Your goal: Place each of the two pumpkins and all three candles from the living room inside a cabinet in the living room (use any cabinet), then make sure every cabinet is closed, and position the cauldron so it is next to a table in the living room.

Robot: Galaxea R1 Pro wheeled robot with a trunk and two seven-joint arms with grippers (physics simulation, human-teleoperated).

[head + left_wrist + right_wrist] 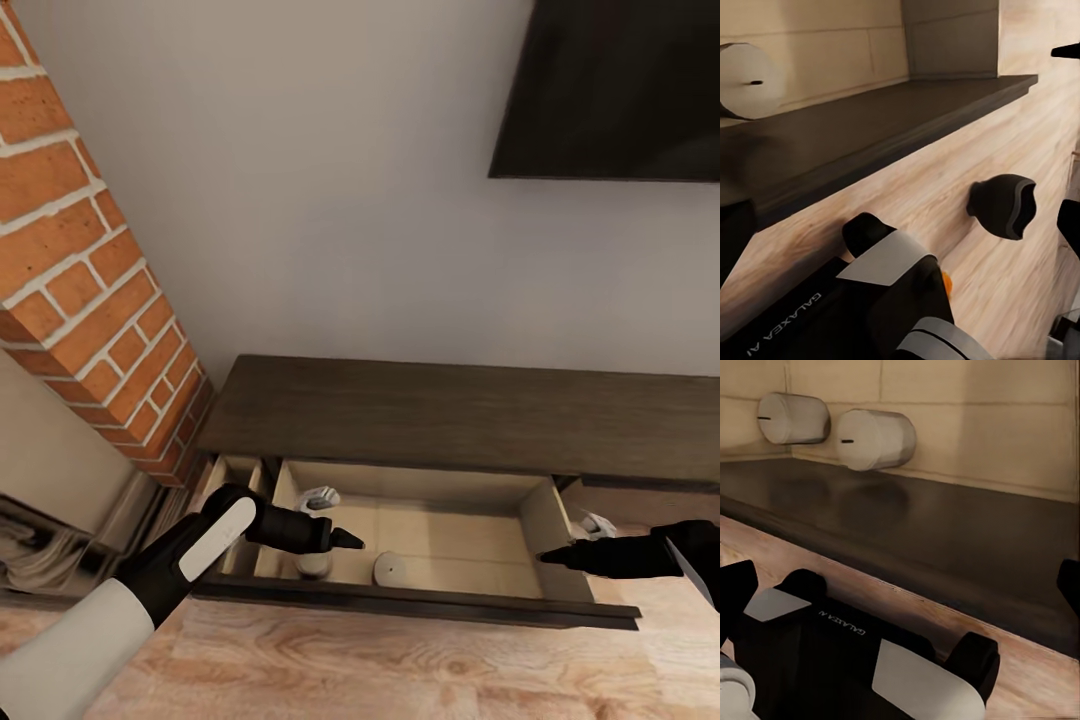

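A drawer of the long dark cabinet (440, 415) is seen pulled out, with two candles (390, 569) standing on its pale floor near the front edge, one partly hidden behind the left gripper (345, 540). The right gripper (548, 556) is held over the drawer's opposite end. Both grippers' fingers are spread. A brick fireplace (90, 300) is seen beside the cabinet.

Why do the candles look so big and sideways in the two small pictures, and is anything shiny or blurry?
Head view: even, soft light, the open drawer pale inside, two candles small. Right wrist view: the camera sits close and tilted, so the candles loom sideways; the dark drawer front carries a faint sheen. Left wrist view: one candle at the edge, slightly soft.
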